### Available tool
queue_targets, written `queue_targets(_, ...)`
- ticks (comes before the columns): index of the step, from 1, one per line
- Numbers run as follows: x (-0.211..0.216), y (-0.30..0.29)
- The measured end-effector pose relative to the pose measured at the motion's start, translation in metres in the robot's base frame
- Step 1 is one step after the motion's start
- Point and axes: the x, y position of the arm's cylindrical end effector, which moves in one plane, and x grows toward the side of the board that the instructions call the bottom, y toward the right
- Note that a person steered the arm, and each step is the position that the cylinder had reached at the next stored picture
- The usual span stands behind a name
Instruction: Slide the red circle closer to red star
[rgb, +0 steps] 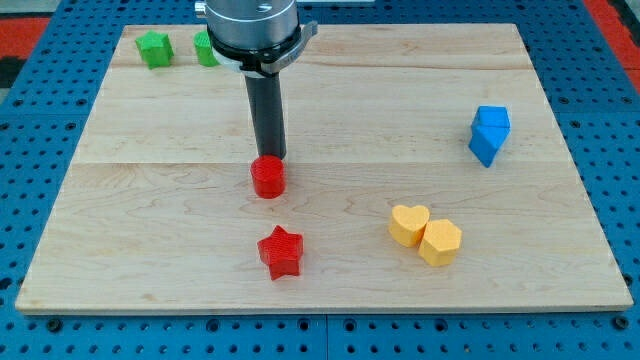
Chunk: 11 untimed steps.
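Observation:
The red circle (268, 177) lies near the middle of the wooden board, a little left of centre. The red star (281, 252) lies below it toward the view's bottom, about a block's width apart from it. My tip (268, 156) stands just above the red circle on its top side, touching or nearly touching it. The dark rod rises from there to the arm's grey head at the view's top.
A green star (154, 48) and another green block (206, 47), partly hidden by the arm, sit at the top left. A blue block (489, 134) is at the right. A yellow heart (408, 224) and a yellow hexagon (440, 242) touch at the lower right.

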Motion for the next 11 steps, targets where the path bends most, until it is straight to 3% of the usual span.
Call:
queue_targets(3, 0.026, -0.041)
queue_targets(4, 0.040, -0.038)
queue_targets(6, 0.018, -0.005)
queue_targets(8, 0.023, 0.025)
queue_targets(11, 0.035, -0.010)
